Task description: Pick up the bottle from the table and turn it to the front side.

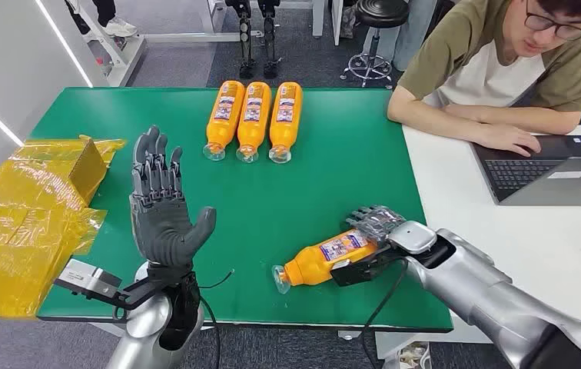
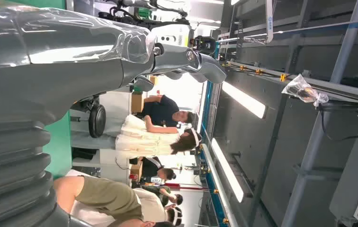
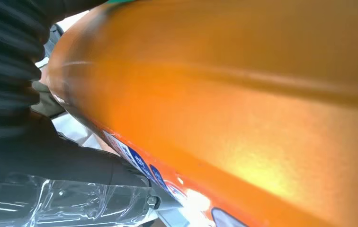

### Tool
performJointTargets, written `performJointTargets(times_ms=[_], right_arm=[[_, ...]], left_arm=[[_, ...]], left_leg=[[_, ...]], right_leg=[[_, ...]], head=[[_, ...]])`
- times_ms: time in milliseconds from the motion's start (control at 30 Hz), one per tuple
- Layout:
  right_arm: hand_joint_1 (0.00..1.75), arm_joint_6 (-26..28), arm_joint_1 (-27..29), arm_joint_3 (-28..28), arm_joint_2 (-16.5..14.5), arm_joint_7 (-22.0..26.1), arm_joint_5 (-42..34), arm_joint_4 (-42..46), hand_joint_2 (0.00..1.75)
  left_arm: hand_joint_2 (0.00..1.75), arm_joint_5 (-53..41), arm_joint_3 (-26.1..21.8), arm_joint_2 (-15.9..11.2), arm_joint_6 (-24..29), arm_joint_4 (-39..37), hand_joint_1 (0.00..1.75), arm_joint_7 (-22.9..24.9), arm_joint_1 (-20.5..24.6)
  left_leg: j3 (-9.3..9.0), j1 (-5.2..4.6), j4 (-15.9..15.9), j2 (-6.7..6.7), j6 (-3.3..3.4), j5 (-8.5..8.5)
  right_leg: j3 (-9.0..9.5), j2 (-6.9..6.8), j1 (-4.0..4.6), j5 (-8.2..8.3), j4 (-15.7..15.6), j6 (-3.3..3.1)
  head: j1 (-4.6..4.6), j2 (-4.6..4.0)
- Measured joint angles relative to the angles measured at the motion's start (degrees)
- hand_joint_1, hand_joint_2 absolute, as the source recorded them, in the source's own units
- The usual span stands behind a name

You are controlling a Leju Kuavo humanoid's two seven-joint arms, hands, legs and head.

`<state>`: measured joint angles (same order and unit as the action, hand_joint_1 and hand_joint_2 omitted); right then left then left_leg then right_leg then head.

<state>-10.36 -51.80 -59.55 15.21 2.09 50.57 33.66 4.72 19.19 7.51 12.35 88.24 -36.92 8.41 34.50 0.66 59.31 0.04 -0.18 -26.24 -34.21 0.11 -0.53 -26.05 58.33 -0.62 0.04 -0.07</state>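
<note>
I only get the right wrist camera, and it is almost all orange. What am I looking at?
Observer: An orange bottle lying on its side on the green table, with the right robot hand wrapped around its base end.
Operator: Is that the only bottle there?
Observer: No. Three more orange bottles lie side by side at the far edge, caps toward the robot.
Operator: What is the other robot hand doing?
Observer: The left robot hand is raised upright over the table, fingers straight and apart, holding nothing.
Operator: Anyone nearby?
Observer: A person sits at the white table beside it, working on a laptop.
</note>
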Motion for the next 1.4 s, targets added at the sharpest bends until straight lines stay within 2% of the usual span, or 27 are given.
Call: performJointTargets(times_ms=[267, 567, 800, 1000, 1067, 1267, 1400], right_arm=[[1.75, 2.0, 0.9, 1.8, 0.3, 3.4, -0.4, 0.1, 1.75], [1.75, 6.7, 2.4, 4.2, -0.2, 4.4, -1.0, 0.7, 1.75], [1.75, 18.4, 7.2, 11.0, -3.7, 3.9, -5.9, 2.8, 1.75], [1.75, 24.3, 9.6, 16.2, -6.1, 2.3, -6.3, 5.5, 1.75], [1.75, 28.5, 11.0, 18.4, -6.7, 2.1, -7.6, 6.9, 1.75], [1.75, 43.0, 18.3, 27.2, -9.2, 6.3, -12.8, 14.6, 1.75], [1.75, 46.5, 22.7, 30.9, -10.8, 8.1, -14.2, 19.3, 1.75]], left_arm=[[1.75, 0.0, 0.0, 0.0, 0.3, 0.0, 0.00, 0.0, 0.0], [1.75, -0.2, 0.0, 0.0, 0.7, 0.0, 0.00, -0.1, -0.3], [1.75, -0.6, 0.0, -0.2, 2.2, 0.6, 0.00, -0.8, -1.5], [1.75, -0.8, 0.0, -0.4, 2.8, 1.3, 0.00, -1.2, -2.4], [1.75, -0.8, 0.0, -0.4, 3.1, 1.6, 0.00, -1.2, -2.6], [1.75, -0.6, 0.0, -0.3, 2.9, 1.8, 0.00, -0.2, -2.7], [1.75, -0.4, 0.0, -0.3, 2.6, 1.8, 0.00, 0.5, -2.5]], left_leg=[[-0.04, 0.00, 0.0, 0.08, 0.00, -0.01], [-0.02, 0.02, 0.0, 0.05, -0.01, 0.00], [0.14, 0.02, 0.0, 0.02, -0.01, 0.00], [0.23, 0.02, 0.0, -0.07, -0.01, 0.00], [0.27, 0.01, 0.0, -0.11, -0.01, -0.01], [0.31, 0.01, 0.0, -0.23, 0.00, -0.02], [0.31, 0.01, 0.0, -0.22, -0.04, -0.06]], right_leg=[[0.04, 0.08, 0.00, 0.01, 0.0, 0.00], [0.04, 0.06, 0.01, 0.03, 0.0, -0.03], [-0.13, 0.03, 0.01, 0.00, 0.1, -0.04], [-0.15, -0.08, 0.02, -0.05, 0.1, -0.03], [-0.16, -0.11, 0.01, -0.05, 0.0, -0.03], [-0.19, -0.20, 0.01, -0.09, 0.0, 0.01], [-0.22, -0.18, 0.01, -0.11, 0.0, 0.03]], head=[[0.00, 0.00], [-0.01, 0.00], [-0.01, 0.00], [-0.01, 0.00], [0.00, 0.00], [-0.01, 0.00], [-0.01, 0.00]])
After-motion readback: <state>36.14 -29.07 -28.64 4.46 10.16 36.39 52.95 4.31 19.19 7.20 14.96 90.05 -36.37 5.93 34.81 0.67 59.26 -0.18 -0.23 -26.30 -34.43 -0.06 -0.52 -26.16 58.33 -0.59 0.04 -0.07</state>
